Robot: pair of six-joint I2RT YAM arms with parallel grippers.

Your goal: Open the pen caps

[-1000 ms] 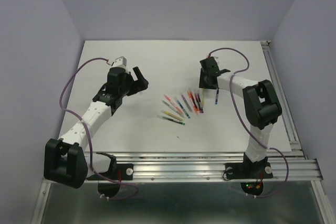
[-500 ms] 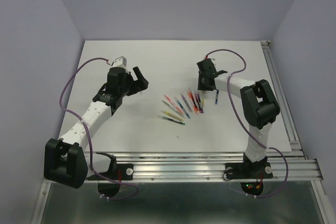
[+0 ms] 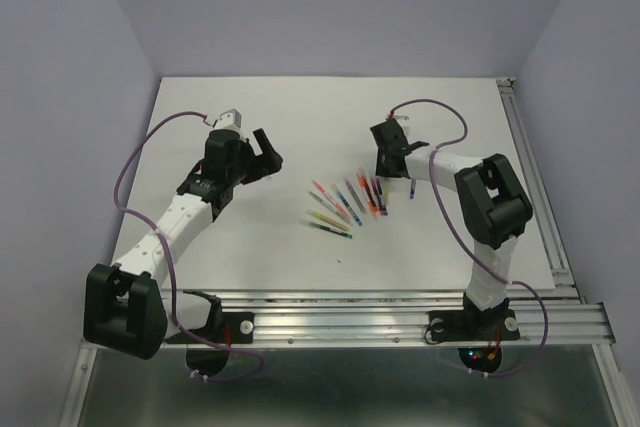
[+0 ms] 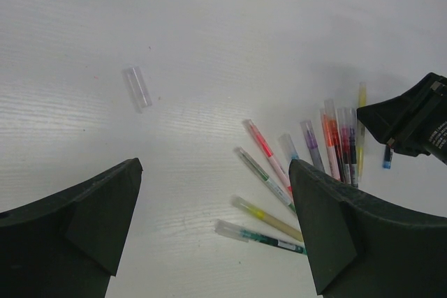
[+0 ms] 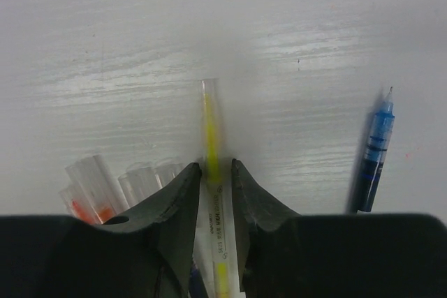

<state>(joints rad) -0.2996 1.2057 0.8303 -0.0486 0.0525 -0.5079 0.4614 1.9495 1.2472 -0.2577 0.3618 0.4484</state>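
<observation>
The right gripper [image 5: 215,171] flanks a yellow pen [image 5: 210,120]; whether its fingers pinch it is unclear. The left gripper [image 4: 215,167] hangs spread wide.

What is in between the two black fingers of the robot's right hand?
A thin yellow pen with a clear cap lies between the right gripper's black fingers. The right wrist view shows it.

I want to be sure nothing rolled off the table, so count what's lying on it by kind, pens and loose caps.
Fanned pens: 10 (they crowd together at one end, so this could be off by one)
Blue pen, uncapped, lying apart: 1
Loose cap: 1
Total: 12
</observation>
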